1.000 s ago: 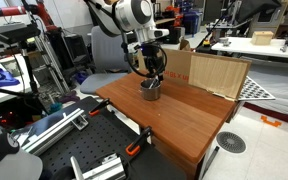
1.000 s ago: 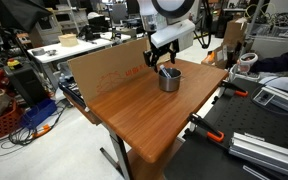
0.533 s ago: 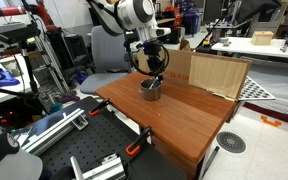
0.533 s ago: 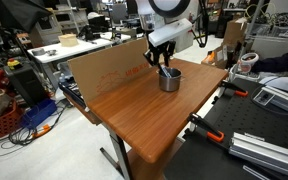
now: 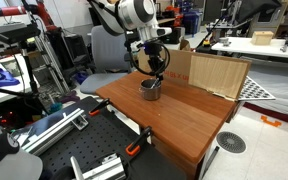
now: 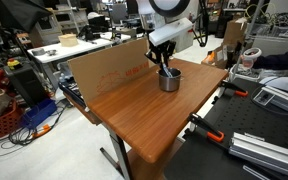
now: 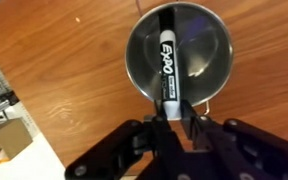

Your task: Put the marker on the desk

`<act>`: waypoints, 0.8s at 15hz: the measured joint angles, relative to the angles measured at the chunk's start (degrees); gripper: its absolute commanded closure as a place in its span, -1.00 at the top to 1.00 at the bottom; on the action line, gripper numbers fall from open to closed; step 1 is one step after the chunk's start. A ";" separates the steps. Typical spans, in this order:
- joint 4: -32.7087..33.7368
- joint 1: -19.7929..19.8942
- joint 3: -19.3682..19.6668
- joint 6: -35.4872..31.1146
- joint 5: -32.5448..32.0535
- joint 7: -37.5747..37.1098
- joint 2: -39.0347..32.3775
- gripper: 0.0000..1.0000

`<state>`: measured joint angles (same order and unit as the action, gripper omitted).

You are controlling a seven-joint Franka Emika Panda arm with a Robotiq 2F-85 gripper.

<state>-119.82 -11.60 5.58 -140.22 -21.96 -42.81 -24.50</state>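
Observation:
In the wrist view a black marker (image 7: 168, 62) with a pale end stands leaning inside a shiny metal cup (image 7: 209, 60). My gripper (image 7: 170, 112) is shut on the marker's pale upper end, a finger pressed against each side. In both exterior views the gripper (image 5: 154, 74) (image 6: 165, 68) hangs straight down over the cup (image 5: 150, 90) (image 6: 170, 80), which stands on the reddish-brown desk (image 5: 184, 115) (image 6: 134, 110) near its far side. The marker itself shows as a thin pale stick in the exterior views.
An upright cardboard panel (image 5: 216, 73) (image 6: 99, 68) stands along one edge of the desk, close to the cup. Black perforated boards (image 5: 94, 160) (image 6: 254, 120), white tables with clutter and lab equipment surround the desk.
The gripper's fingers have closed onto the marker's upper end above the cup. The arm has barely moved.

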 measured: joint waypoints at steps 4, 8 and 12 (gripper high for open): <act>0.06 0.22 0.17 0.22 1.13 0.54 0.77 -0.89; -0.02 1.19 -0.06 1.61 6.64 5.05 5.30 -0.89; -0.29 4.33 0.04 6.65 11.41 11.05 11.27 -0.89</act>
<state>-120.11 -7.27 5.62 -133.57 -10.55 -31.76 -13.23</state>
